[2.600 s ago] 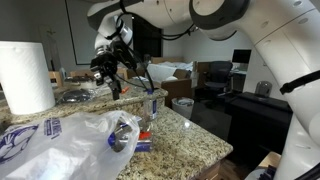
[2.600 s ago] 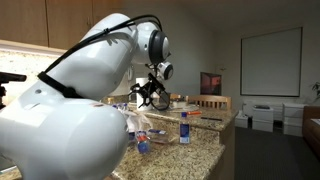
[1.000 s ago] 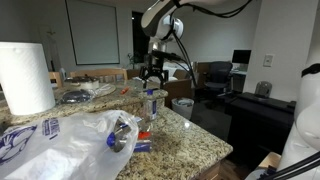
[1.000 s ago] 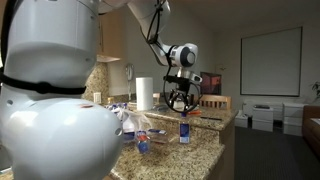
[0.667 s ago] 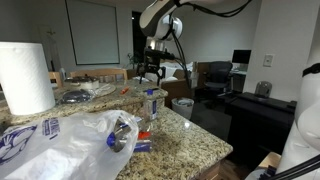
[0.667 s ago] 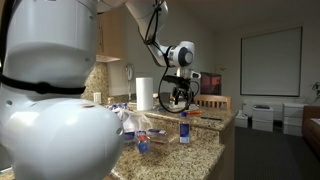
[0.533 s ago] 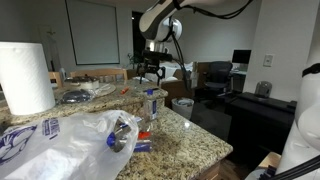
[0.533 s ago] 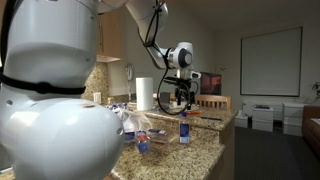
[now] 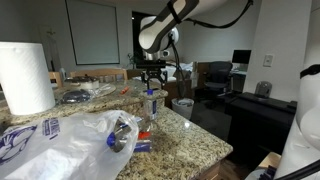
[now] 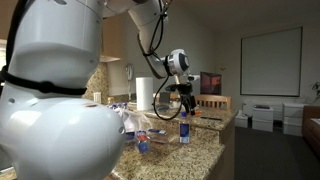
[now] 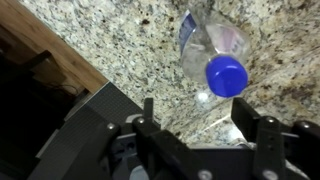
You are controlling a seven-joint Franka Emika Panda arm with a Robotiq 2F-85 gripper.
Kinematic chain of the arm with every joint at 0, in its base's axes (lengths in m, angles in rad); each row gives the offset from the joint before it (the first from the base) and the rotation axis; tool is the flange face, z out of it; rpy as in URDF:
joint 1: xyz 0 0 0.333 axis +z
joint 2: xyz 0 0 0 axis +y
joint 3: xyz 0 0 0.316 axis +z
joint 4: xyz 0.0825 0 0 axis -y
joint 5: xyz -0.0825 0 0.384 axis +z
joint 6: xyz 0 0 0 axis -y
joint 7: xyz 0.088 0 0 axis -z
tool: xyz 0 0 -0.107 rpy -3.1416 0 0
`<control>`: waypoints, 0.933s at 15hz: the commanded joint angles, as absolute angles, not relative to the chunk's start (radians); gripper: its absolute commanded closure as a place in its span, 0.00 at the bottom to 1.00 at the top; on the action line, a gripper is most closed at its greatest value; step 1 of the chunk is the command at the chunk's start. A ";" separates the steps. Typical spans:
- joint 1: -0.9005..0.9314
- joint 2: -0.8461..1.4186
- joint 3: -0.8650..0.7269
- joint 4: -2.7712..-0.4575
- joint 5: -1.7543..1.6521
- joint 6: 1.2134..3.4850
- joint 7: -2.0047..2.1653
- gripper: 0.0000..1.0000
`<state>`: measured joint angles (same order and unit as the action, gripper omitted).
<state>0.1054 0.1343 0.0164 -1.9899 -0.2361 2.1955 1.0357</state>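
Here, bottle [image 11: 205, 50] bottom out of frame; fingers [image 11: 266, 140] dim.

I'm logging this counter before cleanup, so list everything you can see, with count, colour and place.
Water bottles: two, clear with blue caps, one upright near the counter's edge, one lying in the plastic bag.
Paper towel roll: one, white, upright on the counter.
Plastic bag: one, whitish with blue print, crumpled on the counter.
Counter: one, speckled granite.
Screen: one, white, on the far wall.
Robot arm: one, white, reaching over the counter.
Hand: one, black, open, just above the upright water bottle, not touching it.
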 commanded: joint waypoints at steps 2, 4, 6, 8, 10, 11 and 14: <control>0.118 0.145 0.021 -1.980 -0.239 2.126 1.105 0.26; 0.120 0.147 0.025 -1.976 -0.233 2.123 1.103 0.20; 0.122 0.150 0.026 -1.969 -0.233 2.127 1.106 0.12; 0.125 0.156 0.027 -1.958 -0.230 2.133 1.106 0.03; 0.128 0.168 0.031 -1.939 -0.224 2.131 1.097 0.00; 0.131 0.174 0.034 -1.931 -0.224 2.129 1.092 0.25; 0.130 0.198 0.043 -1.910 -0.204 2.124 1.072 0.32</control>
